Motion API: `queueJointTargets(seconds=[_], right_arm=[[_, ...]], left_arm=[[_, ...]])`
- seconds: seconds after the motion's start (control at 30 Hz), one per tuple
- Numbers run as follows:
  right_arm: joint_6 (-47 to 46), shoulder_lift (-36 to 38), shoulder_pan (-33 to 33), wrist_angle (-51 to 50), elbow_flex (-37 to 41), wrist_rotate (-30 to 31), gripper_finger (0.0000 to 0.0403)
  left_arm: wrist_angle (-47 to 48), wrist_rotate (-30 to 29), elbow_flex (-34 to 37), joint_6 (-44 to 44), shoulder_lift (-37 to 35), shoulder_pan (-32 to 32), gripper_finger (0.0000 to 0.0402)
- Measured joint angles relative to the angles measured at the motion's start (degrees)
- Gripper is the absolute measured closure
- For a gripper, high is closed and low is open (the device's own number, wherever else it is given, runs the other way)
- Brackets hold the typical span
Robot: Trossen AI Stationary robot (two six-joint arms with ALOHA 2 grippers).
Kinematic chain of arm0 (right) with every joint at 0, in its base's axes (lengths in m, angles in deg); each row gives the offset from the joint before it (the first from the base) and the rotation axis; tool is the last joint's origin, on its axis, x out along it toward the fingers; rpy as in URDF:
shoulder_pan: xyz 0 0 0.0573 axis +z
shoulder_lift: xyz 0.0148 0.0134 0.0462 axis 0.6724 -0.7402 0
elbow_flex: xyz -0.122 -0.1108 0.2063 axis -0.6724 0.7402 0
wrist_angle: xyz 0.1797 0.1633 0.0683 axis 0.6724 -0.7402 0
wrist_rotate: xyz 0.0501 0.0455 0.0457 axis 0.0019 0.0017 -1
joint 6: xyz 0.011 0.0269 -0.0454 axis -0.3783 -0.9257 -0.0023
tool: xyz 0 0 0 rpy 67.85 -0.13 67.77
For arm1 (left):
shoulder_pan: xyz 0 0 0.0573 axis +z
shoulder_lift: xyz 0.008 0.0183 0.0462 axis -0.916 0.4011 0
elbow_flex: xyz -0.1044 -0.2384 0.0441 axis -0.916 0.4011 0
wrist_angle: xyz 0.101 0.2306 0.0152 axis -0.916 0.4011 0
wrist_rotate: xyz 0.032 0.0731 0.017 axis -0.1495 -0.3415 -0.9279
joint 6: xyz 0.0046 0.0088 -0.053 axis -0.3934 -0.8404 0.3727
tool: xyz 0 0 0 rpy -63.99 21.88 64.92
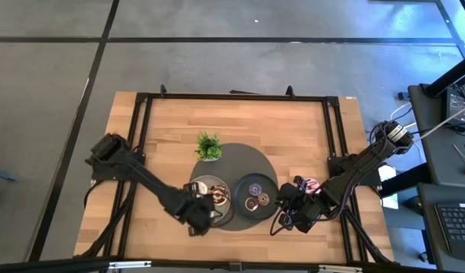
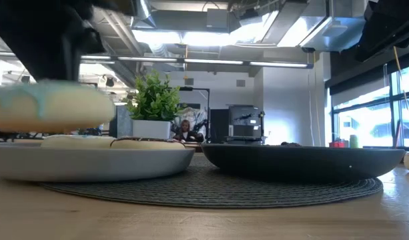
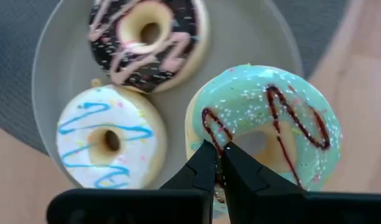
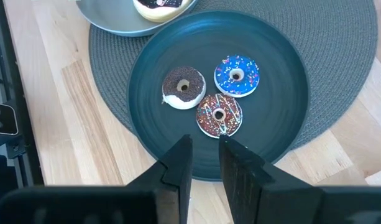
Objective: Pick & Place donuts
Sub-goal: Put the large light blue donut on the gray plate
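Note:
My left gripper (image 3: 219,157) is shut on a green-iced donut (image 3: 265,124) with dark red drizzle, above the near rim of the grey plate (image 3: 252,37). The low view shows this donut (image 2: 51,110) level and clear of the plate (image 2: 91,163). A chocolate donut with pink drizzle (image 3: 146,37) and a white donut with blue drizzle (image 3: 109,140) lie flat on that plate. My right gripper (image 4: 206,162) is narrowly open and empty over the right edge of the dark plate (image 4: 146,124). Three tiny donuts lie on that plate: chocolate-white (image 4: 184,87), blue (image 4: 237,76) and brown sprinkled (image 4: 219,115). My left gripper holds the green donut by the near side of its ring (image 3: 209,127), between the hole and the outer edge. The fingers (image 3: 202,163) hide the place of contact. The donut sits level and lifted clear above the grey plate.
Both plates stand on a round grey woven mat (image 1: 251,163). A small potted plant (image 1: 208,145) stands at the mat's far left. A pink donut (image 1: 312,184) lies on the wood right of the dark plate, close to my right gripper (image 1: 296,211). A black frame borders the table.

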Motion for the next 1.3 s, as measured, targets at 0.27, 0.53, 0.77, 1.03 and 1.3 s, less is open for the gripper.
queueJointTargets(seconds=[0.27, 0.53, 0.77, 1.03, 1.3], right_arm=[[2.28, 0.0, 0.0, 0.02, 0.0, 0.0, 0.032], [2.77, 0.0, 0.0, 0.02, 0.0, -0.02, 0.032], [2.77, 0.0, 0.0, 0.04, 0.0, -0.06, 0.032], [2.77, 0.0, 0.0, 0.04, -0.02, -0.09, 0.032], [2.45, 0.0, 0.0, 0.08, 0.0, -2.69, 0.032]], left_arm=[[-0.55, 3.16, 2.84, 1.16, 0.19, 3.13, 0.0388], [-1.98, 1.04, 3.71, 1.33, 0.26, 3.18, 0.037], [-1.95, 2.35, 3.71, 1.33, 0.25, 3.14, 0.0363], [-1.89, 2.33, 3.71, 1.33, 0.26, 3.14, 0.0361], [-1.89, 2.42, 3.71, 1.36, 0.26, 3.23, 0.0339]])
